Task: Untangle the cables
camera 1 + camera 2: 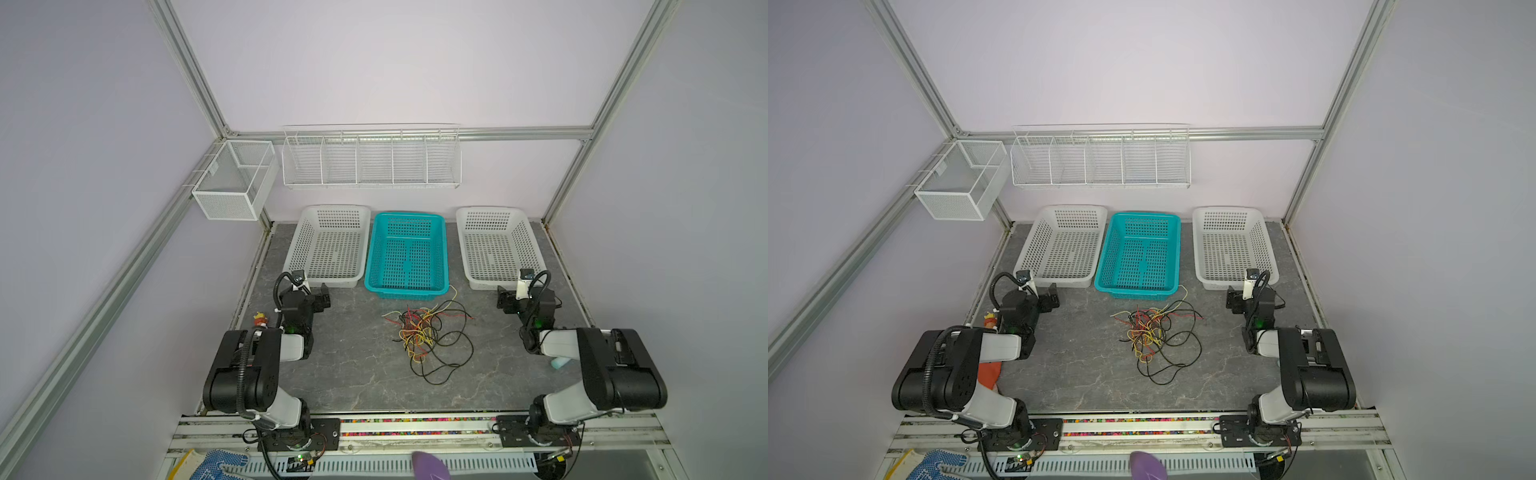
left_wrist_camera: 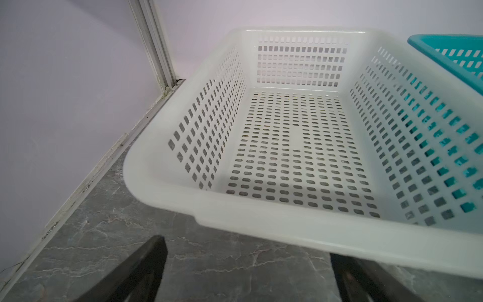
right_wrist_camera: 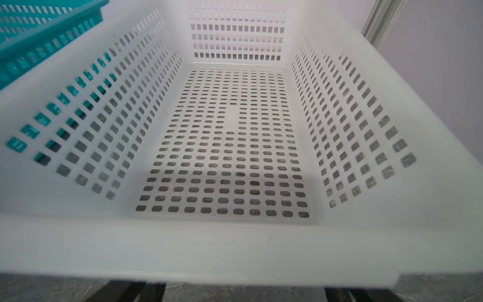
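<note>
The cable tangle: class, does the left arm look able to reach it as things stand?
Probably yes. The left hand is open and empty, and only bare table lies between it and the cables; the teal basket sits beyond the tangle, not across the path.

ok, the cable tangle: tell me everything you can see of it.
The cables are thin, flexible wires in black, red and yellow, heaped in one loose tangle on the grey marbled table, mid-table, just in front of the teal basket. Red and yellow bunch in the core; longer black strands loop out toward the near and right sides. One yellow end runs up beside the basket's near right corner; whether it touches cannot be told. Neither wrist view shows them.
</note>
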### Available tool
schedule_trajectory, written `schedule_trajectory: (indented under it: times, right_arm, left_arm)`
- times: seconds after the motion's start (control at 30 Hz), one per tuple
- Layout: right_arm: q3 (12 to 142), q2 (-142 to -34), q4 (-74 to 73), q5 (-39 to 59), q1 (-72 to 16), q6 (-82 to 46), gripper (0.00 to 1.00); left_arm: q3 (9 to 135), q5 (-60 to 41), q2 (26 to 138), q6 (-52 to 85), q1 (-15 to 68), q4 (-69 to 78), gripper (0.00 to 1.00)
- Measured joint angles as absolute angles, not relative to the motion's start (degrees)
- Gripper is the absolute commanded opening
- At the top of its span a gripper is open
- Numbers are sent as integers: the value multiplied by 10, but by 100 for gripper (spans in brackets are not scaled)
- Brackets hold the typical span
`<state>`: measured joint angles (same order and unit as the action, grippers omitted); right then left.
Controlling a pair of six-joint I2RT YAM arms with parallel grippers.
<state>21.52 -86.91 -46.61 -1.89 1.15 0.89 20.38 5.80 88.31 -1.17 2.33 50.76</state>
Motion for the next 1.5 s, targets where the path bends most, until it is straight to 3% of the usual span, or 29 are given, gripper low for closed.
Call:
schedule_trajectory:
  times: [1.0,1.13,1.5]
  right_arm:
    - [215,-867,-463,-26,9,9,88]
    - [246,-794,-352,-52,-3,8,88]
    - [297,-561,-189,-59,-61,-48,88]
  left_arm:
    - [204,65,883,-11,24,508,99]
    - [200,90,862,-6,24,505,99]
    - [192,122,667,20,38,413,99]
